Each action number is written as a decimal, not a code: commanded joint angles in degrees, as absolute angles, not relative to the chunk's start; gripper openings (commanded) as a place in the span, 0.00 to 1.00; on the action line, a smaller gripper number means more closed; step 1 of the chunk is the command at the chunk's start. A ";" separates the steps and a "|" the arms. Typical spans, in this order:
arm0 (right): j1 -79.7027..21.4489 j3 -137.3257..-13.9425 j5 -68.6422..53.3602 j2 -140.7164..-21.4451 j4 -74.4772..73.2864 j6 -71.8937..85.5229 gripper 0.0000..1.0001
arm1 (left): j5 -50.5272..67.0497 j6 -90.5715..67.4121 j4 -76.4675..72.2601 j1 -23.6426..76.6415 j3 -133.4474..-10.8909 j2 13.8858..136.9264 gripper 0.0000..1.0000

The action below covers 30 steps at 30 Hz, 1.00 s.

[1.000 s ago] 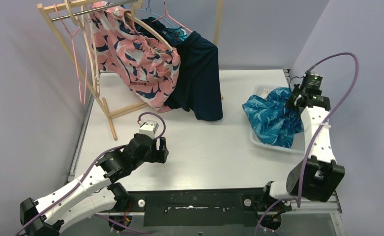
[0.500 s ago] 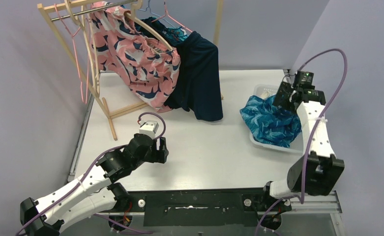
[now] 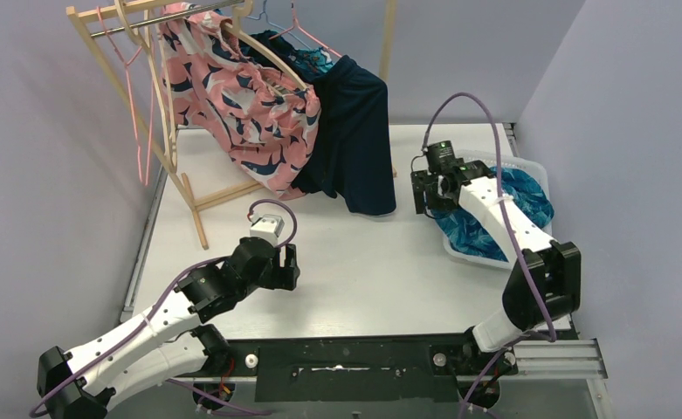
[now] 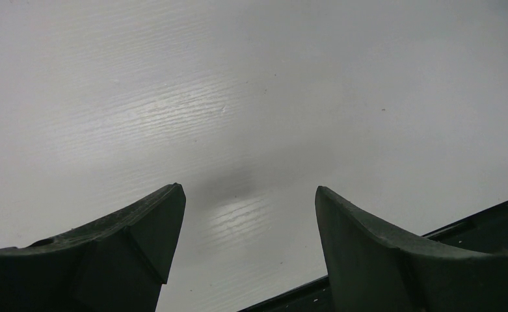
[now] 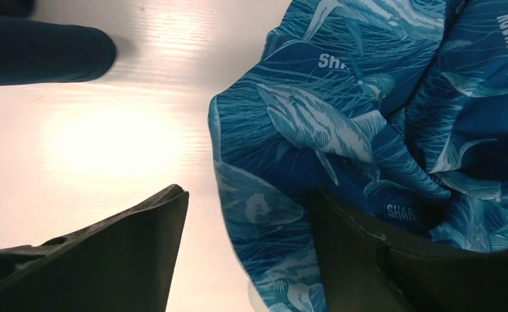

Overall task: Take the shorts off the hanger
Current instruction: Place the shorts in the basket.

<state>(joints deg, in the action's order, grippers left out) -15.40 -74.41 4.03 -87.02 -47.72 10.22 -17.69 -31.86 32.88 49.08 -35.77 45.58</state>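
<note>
Pink-and-navy floral shorts hang on a wooden hanger on the rack. Plain dark navy shorts hang beside them, their hem reaching the table, and show at the top left of the right wrist view. Teal shark-print shorts lie bunched in a white bin, spilling over its left rim. My right gripper is open just left of the bin; its jaws hold nothing, and the shark fabric lies below them. My left gripper is open above bare table.
The wooden rack stands at the back left, with an empty pink hanger on its rail. A strip of teal-blue fabric shows behind the navy shorts. Walls close in on the left, back and right.
My right gripper has opened and let go of the shark-print shorts, which now lie in the bin. It has swung left, from the bin's right side to its left. The left arm has stayed put.
</note>
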 commanded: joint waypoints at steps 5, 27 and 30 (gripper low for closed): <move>-17.73 -81.09 23.36 -90.66 -48.94 6.97 0.22 | -19.31 -31.63 31.30 49.38 -37.31 44.03 0.73; 5.24 -80.50 -7.80 -106.09 -39.98 10.25 0.12 | -19.41 -31.70 31.13 49.47 -37.34 45.56 0.73; 3.70 -79.62 -8.24 -112.71 -42.95 9.07 0.29 | -19.57 -31.88 31.88 49.59 -37.44 45.48 0.73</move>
<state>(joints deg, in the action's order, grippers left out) 5.17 -80.55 0.01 -106.06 -38.98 10.81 -19.29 -32.12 32.95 49.10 -35.77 45.78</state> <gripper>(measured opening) 0.227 0.728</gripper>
